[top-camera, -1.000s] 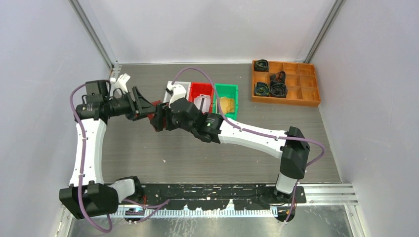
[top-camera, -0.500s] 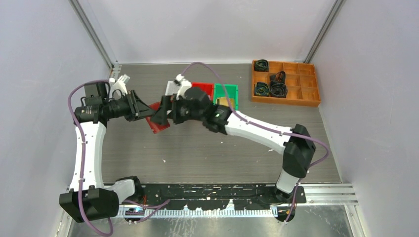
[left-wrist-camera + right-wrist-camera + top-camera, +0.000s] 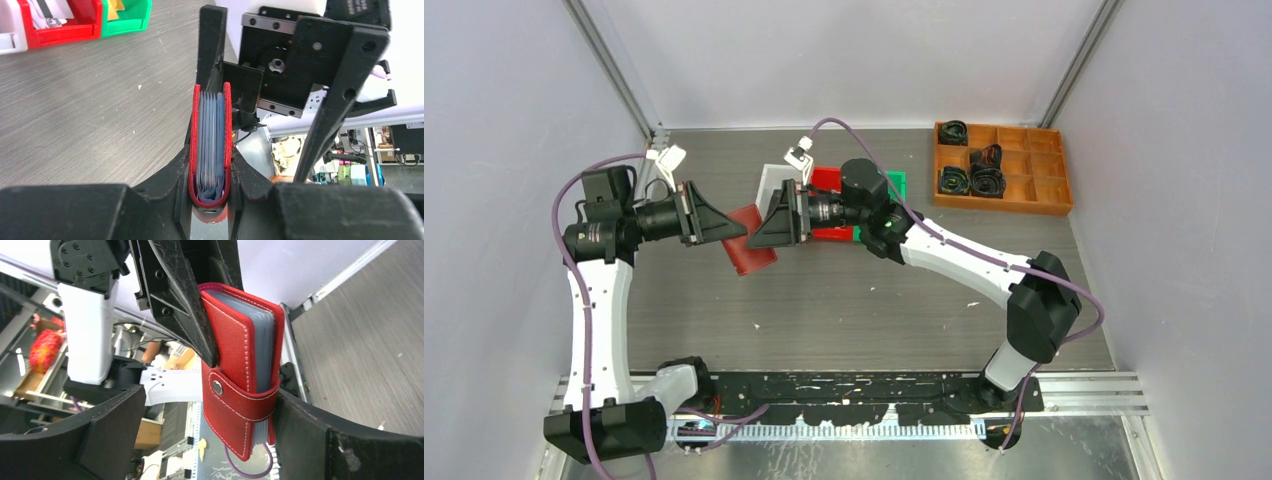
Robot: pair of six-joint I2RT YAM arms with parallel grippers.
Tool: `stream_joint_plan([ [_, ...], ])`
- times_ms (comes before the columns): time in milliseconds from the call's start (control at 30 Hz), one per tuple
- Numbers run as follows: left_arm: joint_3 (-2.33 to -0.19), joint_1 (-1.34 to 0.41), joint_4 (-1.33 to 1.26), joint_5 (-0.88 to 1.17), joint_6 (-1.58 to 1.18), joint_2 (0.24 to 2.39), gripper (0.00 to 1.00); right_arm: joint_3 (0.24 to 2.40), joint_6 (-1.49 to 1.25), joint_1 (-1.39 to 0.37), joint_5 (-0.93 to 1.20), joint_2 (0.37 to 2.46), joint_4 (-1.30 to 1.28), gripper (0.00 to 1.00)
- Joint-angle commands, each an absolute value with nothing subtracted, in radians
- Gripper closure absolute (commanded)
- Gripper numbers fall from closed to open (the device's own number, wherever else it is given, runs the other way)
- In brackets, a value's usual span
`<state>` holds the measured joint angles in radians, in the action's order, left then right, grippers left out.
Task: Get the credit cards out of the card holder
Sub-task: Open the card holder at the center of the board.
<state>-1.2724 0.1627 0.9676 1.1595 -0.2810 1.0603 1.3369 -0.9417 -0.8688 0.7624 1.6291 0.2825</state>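
The left gripper [image 3: 730,231] is closed on the red card holder [image 3: 240,365] and holds it above the tabletop [image 3: 874,300]. Its snap tab [image 3: 235,407] is fastened over bluish sleeves [image 3: 211,135]. The right gripper [image 3: 767,231] stands wide open just beside it.

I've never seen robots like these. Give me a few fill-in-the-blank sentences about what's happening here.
1. The red card holder is clamped between the fingers of the ___ arm.
2. Its snap tab is ___, not undone.
3. The right arm's fingers stand ___, one on each side of it.
4. Beside the red bin sits a ___ bin holding something yellow.
Missing words: left; fastened; open; green.
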Motion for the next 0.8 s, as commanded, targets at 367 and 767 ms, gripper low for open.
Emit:
stream_joint_plan([
  [367, -1.343, 0.160, 0.905, 1.248, -0.341, 1.029, 0.75, 1.250, -1.120, -0.871, 0.842, 1.599, 0.610, 0.63],
  [767, -1.272, 0.159, 0.925, 1.301, -0.360, 0.972, 0.24, 1.186, -1.115, -0.845, 0.655, 1.547, 0.694, 0.85],
])
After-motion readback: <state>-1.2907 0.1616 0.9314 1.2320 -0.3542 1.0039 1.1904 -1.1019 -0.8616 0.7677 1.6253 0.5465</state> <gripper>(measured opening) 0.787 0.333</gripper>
